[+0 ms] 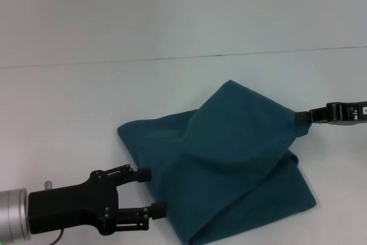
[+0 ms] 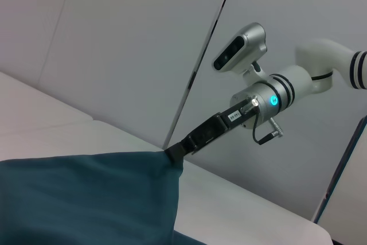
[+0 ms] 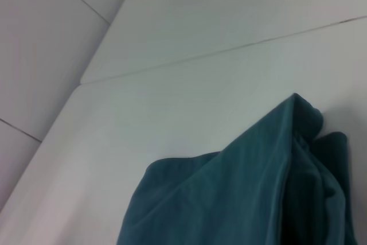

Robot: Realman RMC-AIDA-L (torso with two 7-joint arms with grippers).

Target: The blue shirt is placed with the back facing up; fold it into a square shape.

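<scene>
Shirt [image 1: 229, 170] lies bunched on the tabletop [image 1: 69, 107], filling the centre and lower right of the head frame. Left gripper [image 1: 150, 192] sits at lower left, its two fingers [image 1: 143, 174] spread apart, tips hovering above the shirt's left edge, one above the other in the frame. Right gripper [image 1: 303, 117] comes in from the right edge at mid height, pinched on the shirt's right corner, that corner pulled up off the tabletop. More tabletop runs beyond a seam across the top of the frame. In the left wrist view the right gripper [image 2: 175, 152] sits at centre, shirt [image 2: 86, 199] lower left.
</scene>
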